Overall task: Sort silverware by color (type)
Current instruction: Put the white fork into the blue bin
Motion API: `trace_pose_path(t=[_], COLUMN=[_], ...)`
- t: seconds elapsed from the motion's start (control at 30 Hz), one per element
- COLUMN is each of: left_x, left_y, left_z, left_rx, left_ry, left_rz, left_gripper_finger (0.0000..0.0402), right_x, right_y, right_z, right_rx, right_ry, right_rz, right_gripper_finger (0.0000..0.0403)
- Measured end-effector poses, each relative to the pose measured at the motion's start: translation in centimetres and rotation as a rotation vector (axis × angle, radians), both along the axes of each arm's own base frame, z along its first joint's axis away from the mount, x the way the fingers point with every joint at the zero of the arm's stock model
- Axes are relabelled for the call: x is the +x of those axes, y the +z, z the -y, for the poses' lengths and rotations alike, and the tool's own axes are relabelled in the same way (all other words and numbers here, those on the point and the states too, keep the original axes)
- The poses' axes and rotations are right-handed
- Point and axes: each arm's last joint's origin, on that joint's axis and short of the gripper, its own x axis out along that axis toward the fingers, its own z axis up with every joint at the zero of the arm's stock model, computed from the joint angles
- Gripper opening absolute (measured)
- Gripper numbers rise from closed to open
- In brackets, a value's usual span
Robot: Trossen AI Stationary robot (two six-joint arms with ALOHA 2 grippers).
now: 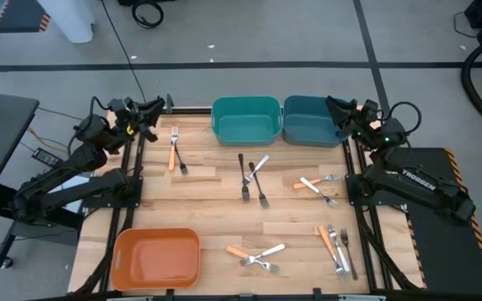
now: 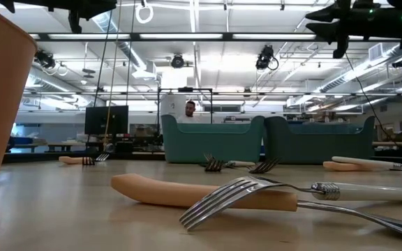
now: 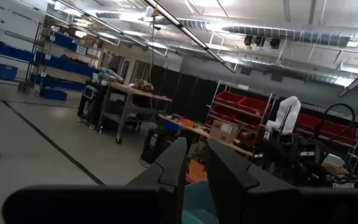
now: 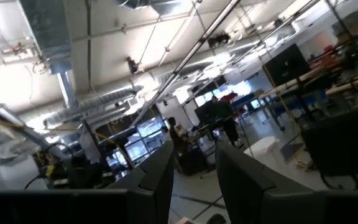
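Observation:
Forks lie flat and scattered on the wooden table (image 1: 207, 209). An orange-handled fork (image 1: 172, 154) lies with a dark one near the far left. Dark forks (image 1: 243, 177) and a silver fork (image 1: 258, 166) lie in the middle. More orange-handled and silver forks (image 1: 318, 187) (image 1: 336, 247) (image 1: 258, 255) lie on the right and near side. My left gripper (image 1: 155, 109) hangs raised over the table's far left corner. My right gripper (image 1: 334, 107) hangs raised over the blue bin's far right corner. Both point at the room, each with a narrow gap between its fingers (image 3: 195, 168) (image 4: 194, 171).
A teal bin (image 1: 245, 121) and a blue bin (image 1: 312, 122) stand side by side at the far edge. An orange bin (image 1: 157, 257) stands at the near left corner. Bare wood lies between the fork groups. A person (image 2: 190, 109) shows far behind the teal bin.

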Motion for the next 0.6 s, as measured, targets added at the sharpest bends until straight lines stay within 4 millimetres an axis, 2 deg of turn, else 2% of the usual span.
trace_pose_path(t=[0.2, 0.47, 0.6], left_x=[0.0, -0.1, -0.1], left_y=[0.0, 0.0, 0.0], left_z=[0.0, -0.1, -0.2], left_rx=[-0.043, -0.052, -0.054], left_ry=[-0.013, 0.042, 0.065], left_rz=[0.031, 0.039, 0.041], left_gripper_finger=[0.0067, 0.0066, 0.0066], right_x=[0.5, 0.8, 0.9], right_y=[-0.3, -0.5, 1.3], right_z=[-0.1, -0.1, -0.2], right_rx=[-0.065, -0.264, -0.299], right_ry=[0.105, 0.103, 0.137], right_rz=[-0.083, -0.222, -0.343], right_gripper_finger=[0.0147, 0.0162, 0.0162])
